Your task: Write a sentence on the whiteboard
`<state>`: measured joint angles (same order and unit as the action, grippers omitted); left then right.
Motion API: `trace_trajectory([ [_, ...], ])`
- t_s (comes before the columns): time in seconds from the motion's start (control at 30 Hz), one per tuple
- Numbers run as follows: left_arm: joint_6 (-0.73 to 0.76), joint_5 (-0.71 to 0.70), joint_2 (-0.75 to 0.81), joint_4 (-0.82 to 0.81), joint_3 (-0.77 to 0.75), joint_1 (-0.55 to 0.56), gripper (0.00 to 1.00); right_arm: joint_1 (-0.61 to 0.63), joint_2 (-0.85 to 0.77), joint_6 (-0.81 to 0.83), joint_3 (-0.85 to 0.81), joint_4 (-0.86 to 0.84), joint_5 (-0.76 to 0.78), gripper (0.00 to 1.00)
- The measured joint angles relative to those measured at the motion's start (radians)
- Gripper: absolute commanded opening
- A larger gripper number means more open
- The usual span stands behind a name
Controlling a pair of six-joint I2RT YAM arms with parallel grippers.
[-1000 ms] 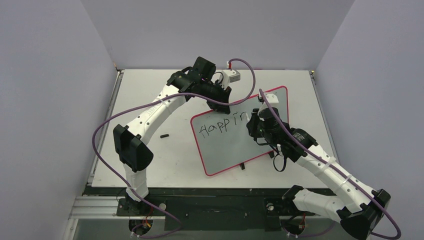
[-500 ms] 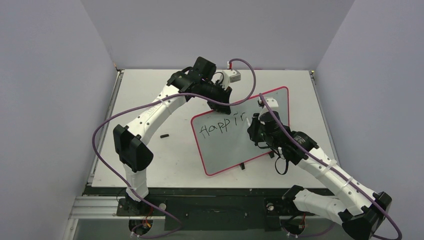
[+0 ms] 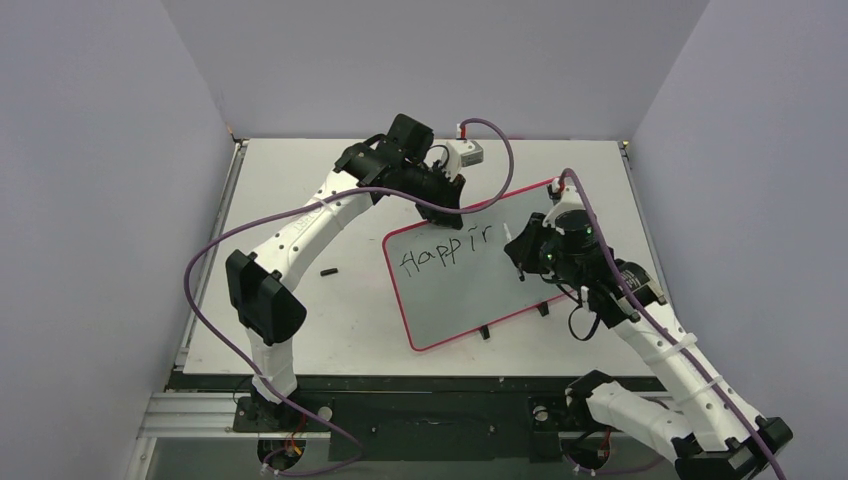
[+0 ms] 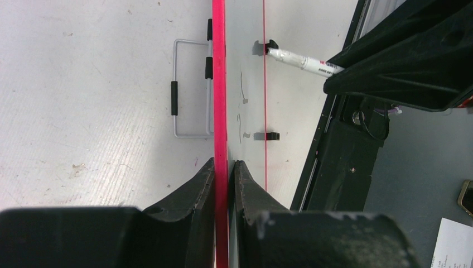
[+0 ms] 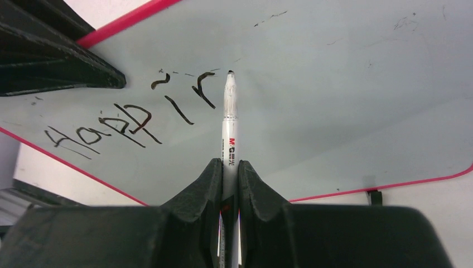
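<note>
1. The right gripper (image 5: 226, 167) is pinching a slim white marker with a black tip (image 5: 228, 123) by its barrel. Both black fingers are pressed tight against it, and the tip is pointing away from the wrist
2. The marker tip is hanging just right of the last stroke of the thin black handwritten lettering (image 5: 134, 120), which is reading roughly "happir". I cannot tell whether the tip is touching the surface or floating just off it
3. The large flat white whiteboard with rounded corners and a thin red rim (image 3: 470, 290) is standing propped up askew on the pale grey table (image 3: 300, 200), between the two arms. Its long axis is running from the near left toward the far right
4. The left gripper (image 4: 225, 167) is clamping the board's far edge, one black finger on each face with the red rim between them. It looks to be steadying the board
5. The line of writing is climbing toward the far right corner, so I would say the blank white wanted for the next letters is lying to the right of the tip, along that same slant
6. The right arm is much the nearer to that blank stretch, and the word is looking only partly written
</note>
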<state>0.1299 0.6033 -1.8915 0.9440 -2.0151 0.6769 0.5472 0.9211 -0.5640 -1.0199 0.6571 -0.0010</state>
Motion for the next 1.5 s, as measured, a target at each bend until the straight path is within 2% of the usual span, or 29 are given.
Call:
trace_trajectory([
  [0.27,0.006,0.003,0.001,0.001,0.0,0.001,0.0,-0.159,0.037,-0.074,-0.007,-0.031,-0.279,0.0],
  [0.53,0.009,0.003,0.001,0.0,0.0,0.001,0.0,-0.188,0.047,-0.117,-0.003,-0.065,-0.434,0.0],
  [1.5,0.01,0.002,0.003,0.002,0.0,0.002,0.0,-0.24,0.048,-0.134,0.067,-0.08,-0.462,0.0],
])
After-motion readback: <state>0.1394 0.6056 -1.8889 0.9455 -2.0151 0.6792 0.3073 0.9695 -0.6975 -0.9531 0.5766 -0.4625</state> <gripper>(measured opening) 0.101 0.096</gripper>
